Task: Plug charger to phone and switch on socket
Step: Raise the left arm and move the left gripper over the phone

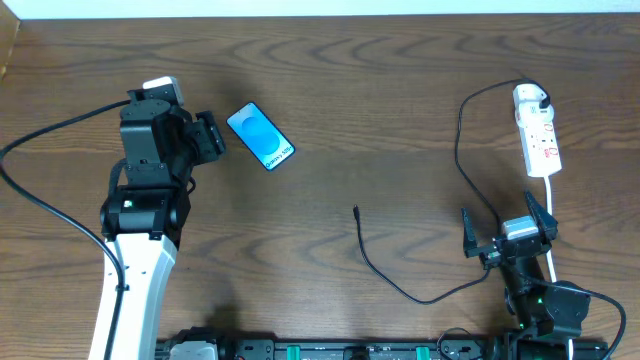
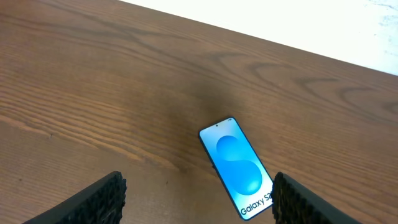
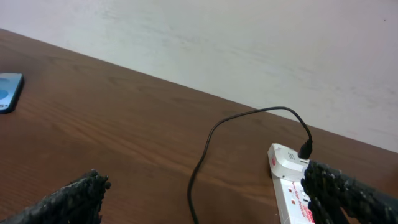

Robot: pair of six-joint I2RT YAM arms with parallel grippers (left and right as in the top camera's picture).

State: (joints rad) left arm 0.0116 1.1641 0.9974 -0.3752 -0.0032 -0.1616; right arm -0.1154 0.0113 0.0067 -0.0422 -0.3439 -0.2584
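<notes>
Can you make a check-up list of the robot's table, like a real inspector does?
Surface: brown wooden table, bare.
Job's things: phone flat, blue screen up, nothing plugged in; charger tip loose mid-table, apart from phone; socket far right.
Clutter: nothing seen.
Grippers: left gripper open, beside phone; right gripper open, empty, near socket.
Cables: charger loops away from socket; white cord runs from socket toward the near edge.
Surroundings: pale wall beyond table.

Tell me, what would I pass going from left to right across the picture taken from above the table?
Left gripper → phone → charger's free tip → socket. The rest of the charger's cable trails rightward towards the socket, so only its tip has a clear place in the order.
</notes>
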